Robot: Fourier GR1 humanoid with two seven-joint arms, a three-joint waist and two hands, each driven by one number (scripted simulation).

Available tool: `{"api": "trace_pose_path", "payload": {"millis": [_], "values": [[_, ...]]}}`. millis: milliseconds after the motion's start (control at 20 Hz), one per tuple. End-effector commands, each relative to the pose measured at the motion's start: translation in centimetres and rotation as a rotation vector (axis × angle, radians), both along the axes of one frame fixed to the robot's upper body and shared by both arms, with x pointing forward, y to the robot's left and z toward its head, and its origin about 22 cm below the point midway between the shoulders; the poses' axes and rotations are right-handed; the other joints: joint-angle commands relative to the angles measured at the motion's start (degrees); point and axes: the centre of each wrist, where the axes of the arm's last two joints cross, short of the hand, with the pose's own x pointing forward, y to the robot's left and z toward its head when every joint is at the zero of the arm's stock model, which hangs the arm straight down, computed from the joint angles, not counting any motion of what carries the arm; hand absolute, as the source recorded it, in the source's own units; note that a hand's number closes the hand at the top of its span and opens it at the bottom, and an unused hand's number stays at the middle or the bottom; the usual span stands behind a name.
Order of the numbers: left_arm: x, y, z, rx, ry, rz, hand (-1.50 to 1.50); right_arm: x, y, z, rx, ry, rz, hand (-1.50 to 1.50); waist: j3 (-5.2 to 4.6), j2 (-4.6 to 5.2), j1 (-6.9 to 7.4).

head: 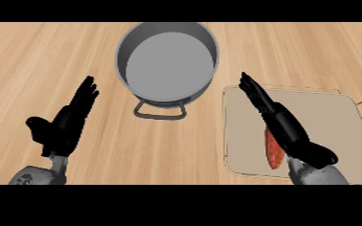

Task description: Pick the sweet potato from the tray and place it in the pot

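Head view shows you the counter (56, 52), with the tray (318, 119) at 4 o'clock and the pot (121, 52) at 12. Your left hand (63, 124) rests at 8, fingers straight. Your right hand (283, 122), fingers straight too, is over the tray, partly hiding the sweet potato (274, 153) at 5.

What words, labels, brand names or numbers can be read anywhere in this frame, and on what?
None can be read. The pot, tray, sweet potato and wooden counter carry no writing. Dark marks on the left forearm are too blurred to read.
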Motion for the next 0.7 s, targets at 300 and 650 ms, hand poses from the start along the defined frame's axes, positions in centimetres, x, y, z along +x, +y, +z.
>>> {"api": "trace_pose_path", "payload": {"millis": [300,650], "values": [[-1.5,7.8,-0.5,0.284,0.153,0.26,0.0,-0.2,-11.4,-0.6,-0.528,0.098,-0.709,1.5,-2.41,1.0,-4.3],[-1.1,8.9,-0.3,0.314,0.278,0.337,0.0,-1.8,-5.2,-2.2,-0.274,-0.099,-1.274,-1.5,-0.77,-0.1,-4.04]]}}
